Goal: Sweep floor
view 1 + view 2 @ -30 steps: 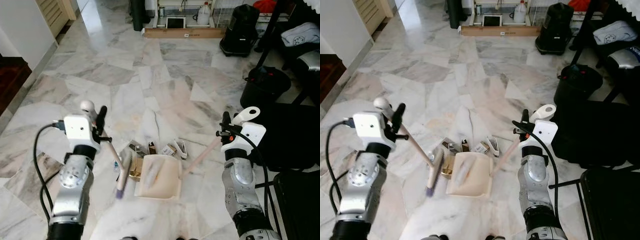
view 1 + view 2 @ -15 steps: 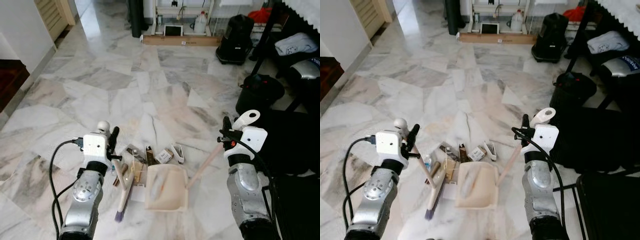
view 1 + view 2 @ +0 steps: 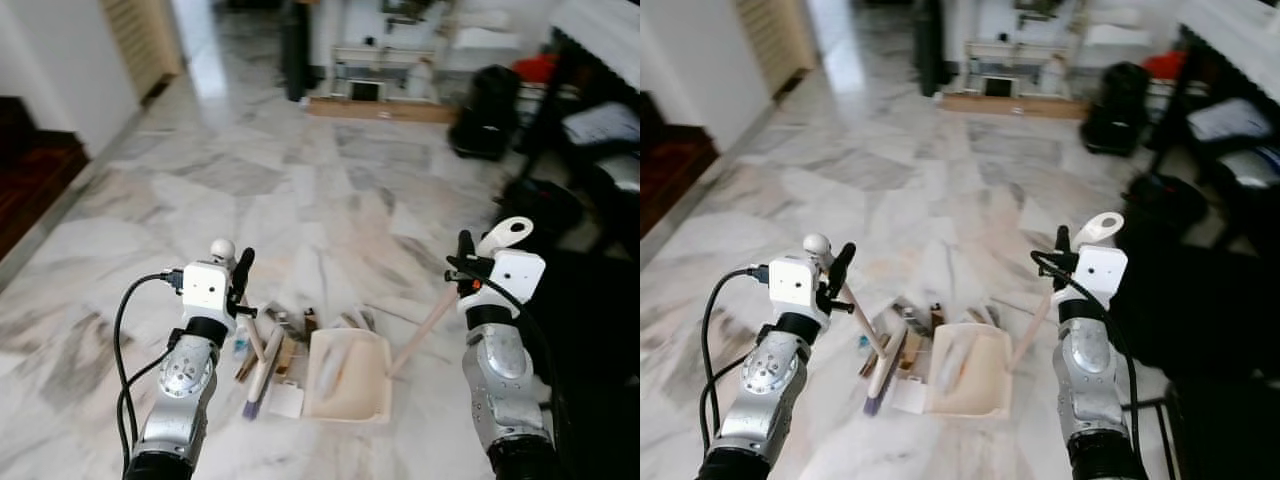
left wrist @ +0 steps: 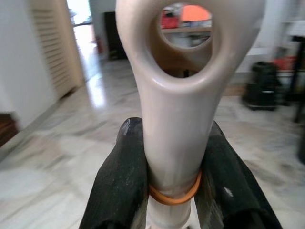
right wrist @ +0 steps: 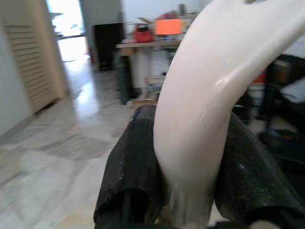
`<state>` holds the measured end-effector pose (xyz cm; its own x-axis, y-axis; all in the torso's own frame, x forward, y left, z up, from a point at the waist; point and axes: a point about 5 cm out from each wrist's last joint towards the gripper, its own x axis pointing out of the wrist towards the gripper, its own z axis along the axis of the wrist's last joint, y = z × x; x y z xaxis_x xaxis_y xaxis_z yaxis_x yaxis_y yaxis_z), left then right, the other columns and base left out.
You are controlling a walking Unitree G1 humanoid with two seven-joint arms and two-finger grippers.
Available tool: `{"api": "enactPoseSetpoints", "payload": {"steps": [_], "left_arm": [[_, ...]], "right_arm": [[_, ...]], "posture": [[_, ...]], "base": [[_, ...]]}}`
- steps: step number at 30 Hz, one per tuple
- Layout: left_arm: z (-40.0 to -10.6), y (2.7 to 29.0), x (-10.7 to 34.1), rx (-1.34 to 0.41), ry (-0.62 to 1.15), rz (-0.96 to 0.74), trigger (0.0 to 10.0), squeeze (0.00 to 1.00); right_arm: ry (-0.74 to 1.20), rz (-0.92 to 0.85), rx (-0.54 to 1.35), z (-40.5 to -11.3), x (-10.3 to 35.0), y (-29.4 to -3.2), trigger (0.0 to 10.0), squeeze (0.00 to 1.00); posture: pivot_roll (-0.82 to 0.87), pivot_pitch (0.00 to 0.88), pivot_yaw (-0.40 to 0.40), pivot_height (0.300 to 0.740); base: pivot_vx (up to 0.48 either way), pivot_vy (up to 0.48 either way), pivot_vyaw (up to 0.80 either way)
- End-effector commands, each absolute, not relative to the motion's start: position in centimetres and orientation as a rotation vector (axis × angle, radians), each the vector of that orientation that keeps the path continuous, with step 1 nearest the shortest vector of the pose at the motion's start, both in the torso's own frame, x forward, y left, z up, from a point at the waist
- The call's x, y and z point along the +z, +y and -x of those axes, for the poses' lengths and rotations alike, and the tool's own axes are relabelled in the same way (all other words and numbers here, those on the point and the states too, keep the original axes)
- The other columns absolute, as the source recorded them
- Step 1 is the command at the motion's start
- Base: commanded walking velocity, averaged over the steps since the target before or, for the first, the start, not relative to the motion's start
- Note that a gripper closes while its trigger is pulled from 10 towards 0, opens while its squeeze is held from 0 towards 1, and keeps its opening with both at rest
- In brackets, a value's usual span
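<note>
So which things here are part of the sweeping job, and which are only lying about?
Job:
- brush, held by the left tool
- dustpan, held by the right tool
- litter on the floor

Lying about:
- black bags
- long box

The head views are blurred: the small litter (image 3: 285, 345) by the dustpan (image 3: 348, 375) at six o'clock cannot be identified. The far shelf (image 3: 385, 62) at twelve o'clock holds indistinct items. Dark shapes (image 3: 545, 205) at three o'clock run off the edge.
</note>
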<state>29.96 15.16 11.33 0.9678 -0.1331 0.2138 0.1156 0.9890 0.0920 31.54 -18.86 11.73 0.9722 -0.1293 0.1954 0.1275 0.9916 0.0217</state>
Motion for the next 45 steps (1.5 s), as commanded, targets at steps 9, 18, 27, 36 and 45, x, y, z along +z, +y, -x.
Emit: {"api": "enactPoseSetpoints", "payload": {"steps": [9,18,27,36,45], "left_arm": [[-30.5,13.2,11.5,-0.178,-0.249,-0.079,10.0,0.0],[-30.4,13.6,11.5,-0.178,-0.236,-0.097,10.0,0.0],[-29.5,17.7,11.6,-0.018,-0.236,-0.131,10.0,0.0],[-28.1,19.6,11.5,0.063,-0.217,-0.134,10.0,0.0],[-27.5,19.5,11.5,0.065,-0.195,-0.136,10.0,0.0]], "right_arm": [[-0.262,0.009,-0.146,-31.3,13.2,-20.1,10.0,0.0],[-0.234,-0.011,-0.162,-31.2,12.5,-20.1,10.0,0.0],[-0.19,-0.071,-0.085,-31.8,11.6,-17.2,10.0,0.0],[-0.172,-0.103,-0.038,-32.3,11.4,-15.6,10.0,0.0],[-0.162,-0.121,-0.036,-32.5,11.0,-15.3,10.0,0.0]], "posture": [[0.02,0.0,-0.011,0.74],[0.03,0.0,0.011,0.74],[0.15,0.005,-0.027,0.74],[0.21,0.026,-0.046,0.74],[0.22,0.038,-0.016,0.74]], "base": [[0.0,0.0,0.8],[0.0,0.0,0.8],[0.0,0.0,0.8],[0.0,0.0,0.8],[0.0,0.0,0.8]]}}
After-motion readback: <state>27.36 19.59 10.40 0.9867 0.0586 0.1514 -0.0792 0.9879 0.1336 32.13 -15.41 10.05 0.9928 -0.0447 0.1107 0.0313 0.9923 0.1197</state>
